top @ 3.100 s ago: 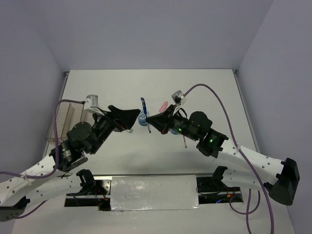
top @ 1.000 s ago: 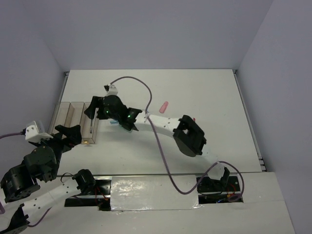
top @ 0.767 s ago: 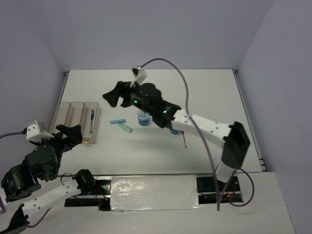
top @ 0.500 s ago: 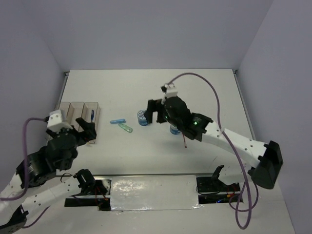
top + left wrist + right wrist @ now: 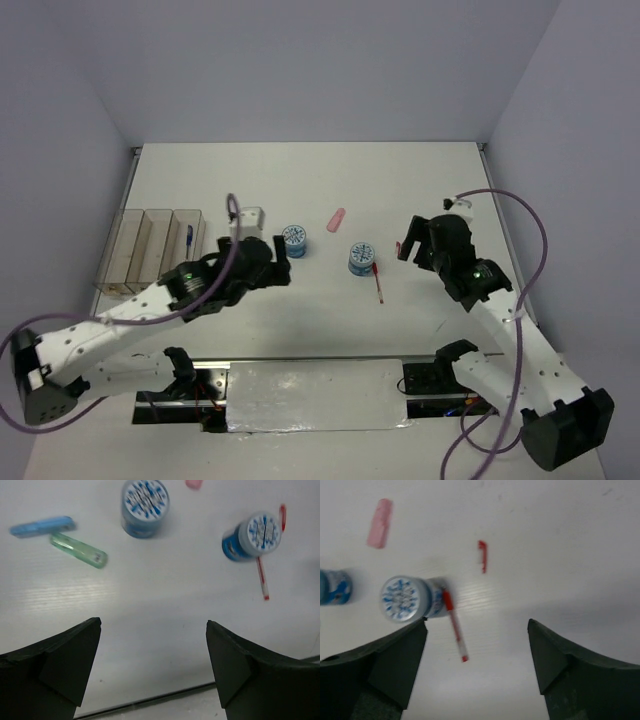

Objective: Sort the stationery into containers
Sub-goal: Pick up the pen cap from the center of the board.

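Left gripper point(image 5: 152, 626): jaws wide, nothing held. Right gripper point(image 5: 476, 625): jaws wide, nothing held. Red pen point(image 5: 454, 625) seen touching roll point(image 5: 405, 599), well apart from bins point(image 5: 140, 250); roll likely knocked away if pen is pinched there.

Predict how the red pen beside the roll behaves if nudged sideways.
The red pen looks thin and round, so it would probably roll or pivot rather than slide straight. It lies flat and low, so a grasp likely gets little to pinch. One end appears to touch the roll, which might block it or get bumped.
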`<state>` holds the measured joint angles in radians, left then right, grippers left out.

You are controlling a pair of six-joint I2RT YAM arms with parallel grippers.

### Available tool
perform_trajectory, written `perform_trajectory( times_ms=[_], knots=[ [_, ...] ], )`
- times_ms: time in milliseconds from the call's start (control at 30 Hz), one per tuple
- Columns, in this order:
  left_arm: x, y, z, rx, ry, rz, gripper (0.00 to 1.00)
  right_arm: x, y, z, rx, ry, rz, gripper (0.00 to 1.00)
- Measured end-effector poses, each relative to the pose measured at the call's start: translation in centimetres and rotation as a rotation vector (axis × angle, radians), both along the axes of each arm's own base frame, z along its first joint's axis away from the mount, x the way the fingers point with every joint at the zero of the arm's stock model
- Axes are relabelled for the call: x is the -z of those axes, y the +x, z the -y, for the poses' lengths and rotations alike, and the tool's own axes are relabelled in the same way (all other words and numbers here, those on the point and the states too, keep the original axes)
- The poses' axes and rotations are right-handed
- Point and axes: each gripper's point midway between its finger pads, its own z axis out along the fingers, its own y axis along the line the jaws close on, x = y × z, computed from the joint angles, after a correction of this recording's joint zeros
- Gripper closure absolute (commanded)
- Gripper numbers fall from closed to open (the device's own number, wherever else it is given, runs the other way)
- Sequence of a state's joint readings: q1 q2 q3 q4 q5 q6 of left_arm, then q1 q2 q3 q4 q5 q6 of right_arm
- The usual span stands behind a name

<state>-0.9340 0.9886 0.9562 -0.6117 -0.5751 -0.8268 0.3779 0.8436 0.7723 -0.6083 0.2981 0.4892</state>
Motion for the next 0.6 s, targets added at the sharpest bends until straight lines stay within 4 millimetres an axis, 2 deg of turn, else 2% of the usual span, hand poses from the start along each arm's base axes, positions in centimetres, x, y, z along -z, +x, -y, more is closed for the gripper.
perform_trajectory(
  times_ms=[100,167,233,333,467,600],
  knots=[
    [2.6,-1.1,4.7,0.092,0.053,-0.080,0.01,2.0,1.2,2.0,0.060,-0.013,-0.087,0.28],
    [3.6,-2.0,7.4,0.139,0.079,-0.108,0.01,3.6,2.3,2.1,0.057,-0.028,-0.164,0.30],
    [3.9,-2.7,8.9,0.169,0.083,-0.117,0.01,5.6,3.6,1.8,0.039,-0.044,-0.252,0.32],
    [3.8,-3.1,9.3,0.175,0.068,-0.119,0.01,8.1,5.7,1.4,0.018,-0.061,-0.355,0.38],
    [3.3,-3.1,9.5,0.179,0.039,-0.105,0.01,10.5,8.2,0.9,0.005,-0.071,-0.428,0.40],
    [4.0,-3.7,9.3,0.190,0.050,-0.110,0.01,13.1,8.5,0.7,-0.011,-0.079,-0.492,0.41]
  ],
)
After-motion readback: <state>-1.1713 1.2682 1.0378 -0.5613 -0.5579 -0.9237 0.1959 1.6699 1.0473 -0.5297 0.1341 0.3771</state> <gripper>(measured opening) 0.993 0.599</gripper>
